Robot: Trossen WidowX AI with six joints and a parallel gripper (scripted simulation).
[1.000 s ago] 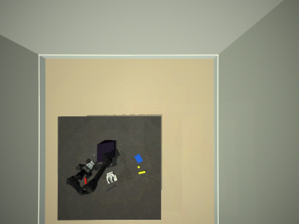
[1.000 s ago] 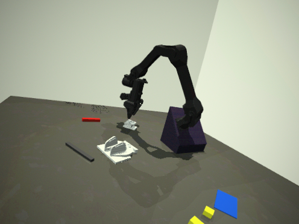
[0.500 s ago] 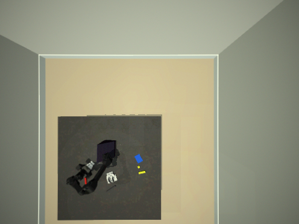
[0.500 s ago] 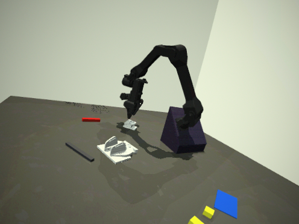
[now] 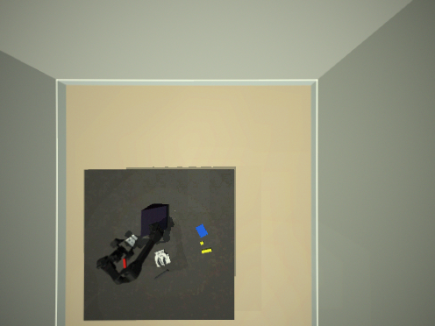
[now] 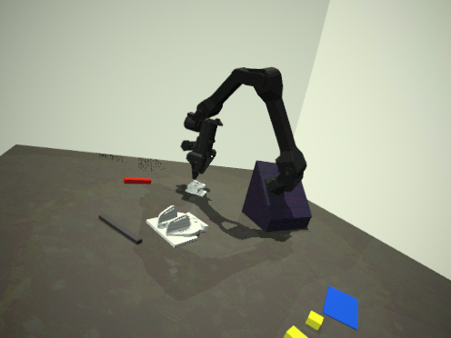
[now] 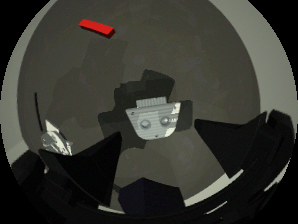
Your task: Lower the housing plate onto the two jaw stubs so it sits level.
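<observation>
The white housing plate (image 5: 131,239) (image 6: 196,188) (image 7: 154,116) lies apart from the base on the dark table, with two round features and a ribbed block at one edge in the wrist view. My gripper (image 6: 195,176) (image 7: 158,129) is open and empty just above the housing plate, its fingers on either side of it in the wrist view. The white base (image 6: 175,241) lies nearer the exterior camera, with two upright curved jaws (image 6: 167,215) (image 6: 179,224) on it. Their pins are hidden. The base assembly is partly hidden by a finger at the left of the wrist view.
A red bar (image 5: 124,263) (image 6: 137,181) (image 7: 96,28) lies beyond the base. A dark bar (image 5: 161,274) (image 6: 120,229) lies beside the base. A dark purple wedge block (image 6: 273,204) stands at the arm's foot. A blue sheet (image 5: 202,230) (image 6: 341,307) and yellow blocks (image 5: 206,251) (image 6: 315,320) lie farther off.
</observation>
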